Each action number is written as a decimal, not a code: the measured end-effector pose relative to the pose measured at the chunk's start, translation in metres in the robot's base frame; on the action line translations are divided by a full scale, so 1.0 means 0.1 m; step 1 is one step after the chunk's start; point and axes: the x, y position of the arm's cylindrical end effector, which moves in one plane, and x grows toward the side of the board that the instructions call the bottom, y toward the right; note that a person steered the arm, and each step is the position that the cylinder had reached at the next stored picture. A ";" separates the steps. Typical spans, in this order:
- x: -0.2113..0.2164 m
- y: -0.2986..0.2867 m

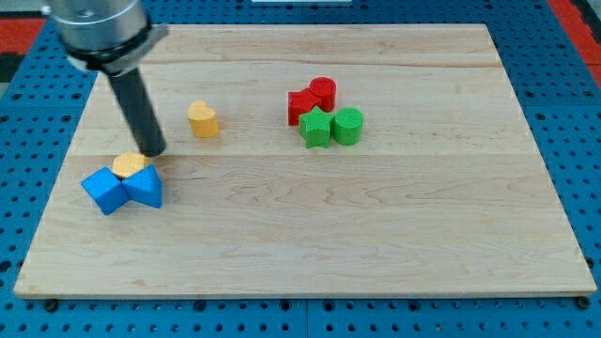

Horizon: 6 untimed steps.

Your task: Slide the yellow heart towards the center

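Tool: a straight dark rod hanging from a grey housing at the far left, with no jaws to open or shut and nothing gripped. My tip down at the wooden worktop, on the left side of the scene.

Yellow heart lying to the right of my tip and slightly farther back, apart from it, with bare wood between. Left of the worktop's centre and a little to the far side of it. Alone, touching no other block.

Just near of my tip and a shade to the left, a cluster of three: a second yellow block (shape hard to make out, partly hidden behind the blue ones), pressed against two blue blocks. Left blue block and right blue block both angular, side by side and touching. Tip very close to that yellow block; contact or not, impossible to tell.

Right of centre and toward the far side, a tight group of four: a red block of irregular outline, a red cylinder behind it, a green star in front, and a green cylinder just right of the star. Well apart from the heart.

Around the worktop, a blue perforated board.
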 end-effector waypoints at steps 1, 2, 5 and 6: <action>-0.34 -0.10; -0.34 0.07; -0.23 0.82; 0.22 1.34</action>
